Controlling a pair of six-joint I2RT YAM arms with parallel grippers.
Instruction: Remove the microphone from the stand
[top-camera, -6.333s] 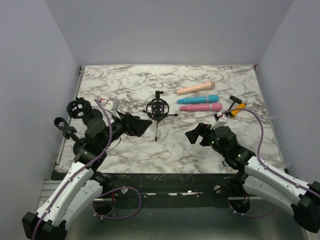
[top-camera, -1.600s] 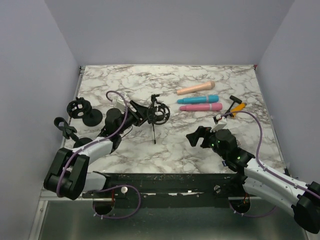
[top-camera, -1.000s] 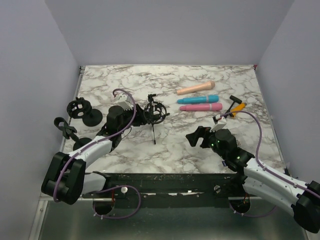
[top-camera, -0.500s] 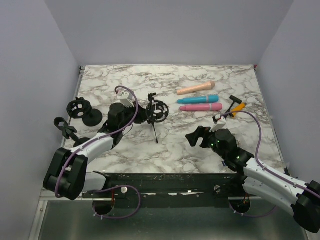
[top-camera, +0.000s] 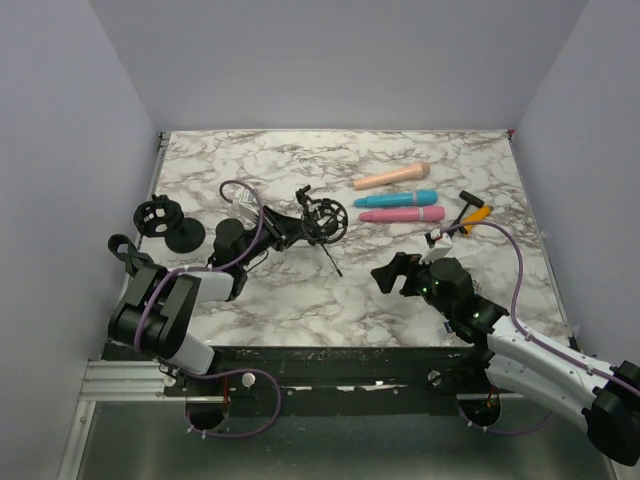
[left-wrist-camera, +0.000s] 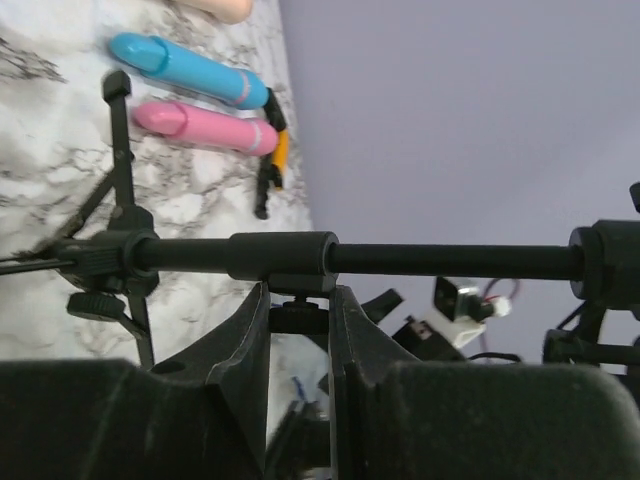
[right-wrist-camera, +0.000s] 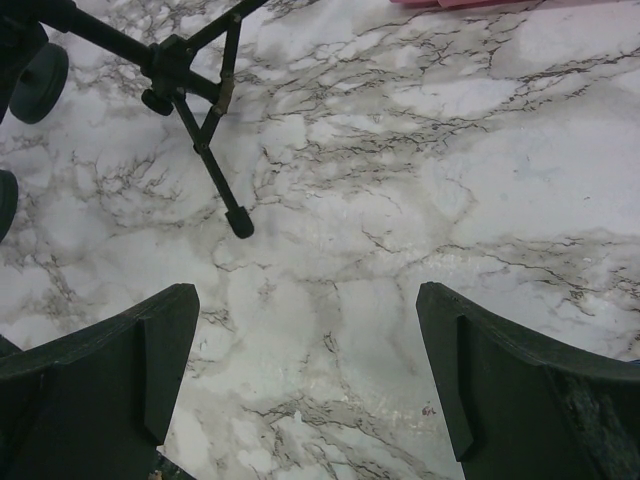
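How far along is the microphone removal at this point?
Done: the left gripper is clamped on the stand, holding it tilted. In hand: the right gripper hangs open over the table, not yet at the stand. Left: the pull itself. No microphone shows clearly in the shock mount; three coloured microphones lie apart.

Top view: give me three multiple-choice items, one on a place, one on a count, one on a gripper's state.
1. On which side of the stand do the mics lie? A left; B behind the arms; C right.
2. How many mics are there? A two; B three; C five.
3. The left gripper is: A shut on the stand; B open; C shut on a mic.

1 C: they lie on the right arm's side.
2 B: one peach, one blue, one pink.
3 A: its fingers pinch the stand's pole.
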